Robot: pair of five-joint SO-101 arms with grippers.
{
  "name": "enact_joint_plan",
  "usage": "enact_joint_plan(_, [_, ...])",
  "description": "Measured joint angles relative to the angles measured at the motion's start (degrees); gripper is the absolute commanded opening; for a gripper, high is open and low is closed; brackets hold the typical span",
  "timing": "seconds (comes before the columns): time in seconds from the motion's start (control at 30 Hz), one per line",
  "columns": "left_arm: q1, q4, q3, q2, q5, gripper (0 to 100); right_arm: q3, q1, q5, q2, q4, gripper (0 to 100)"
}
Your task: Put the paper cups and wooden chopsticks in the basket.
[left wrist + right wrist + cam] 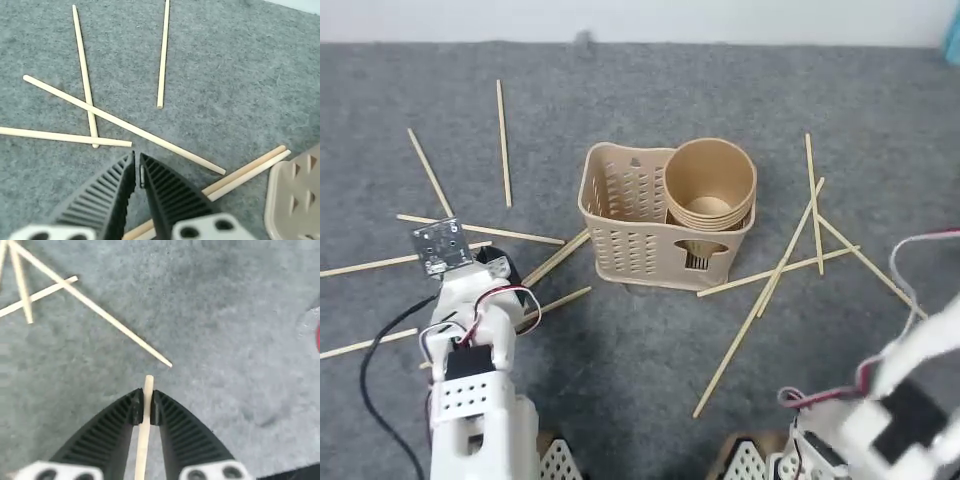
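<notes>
A beige slotted basket (pixel 620 240) stands mid-carpet with a stack of paper cups (pixel 710 185) in its right half. Wooden chopsticks lie scattered around it, several on the left (pixel 503 140) and several on the right (pixel 780 265). My left gripper (pixel 136 161) is shut with nothing between its fingers. It hovers over the carpet just short of a long chopstick (pixel 125 125), with a pair of chopsticks (pixel 245 172) running under it toward the basket's corner (pixel 295 200). My right gripper (pixel 146 402) is shut on a chopstick (pixel 148 385), held above bare carpet near another chopstick (pixel 100 315).
The left arm (pixel 470 350) stands at the lower left and the right arm (pixel 910 400) at the lower right with its cables. Crossed chopsticks (pixel 20 295) lie farther off in the right wrist view. Open grey carpet (pixel 620 380) stretches in front of the basket.
</notes>
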Motion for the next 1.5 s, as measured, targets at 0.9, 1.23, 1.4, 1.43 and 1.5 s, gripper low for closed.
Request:
enact_joint_plan(0.9, [0.0,0.0,0.0,0.0,0.0,1,41.0,-28.0,-26.6,-49.1,-53.5,0.8])
enact_joint_plan(1.23, [0.0,0.0,0.0,0.0,0.0,1,40.9,-43.3,-27.4,-55.7,-73.8,0.8])
enact_joint_plan(1.4, [0.0,0.0,0.0,0.0,0.0,1,37.0,-50.2,-27.4,-57.1,-79.6,0.8])
enact_joint_plan(1.43, [0.0,0.0,0.0,0.0,0.0,1,35.1,-50.9,-27.4,-56.7,-79.7,0.8])
enact_joint_plan(1.5, [0.0,0.0,0.0,0.0,0.0,1,30.3,-52.3,-27.4,-53.8,-80.1,0.8])
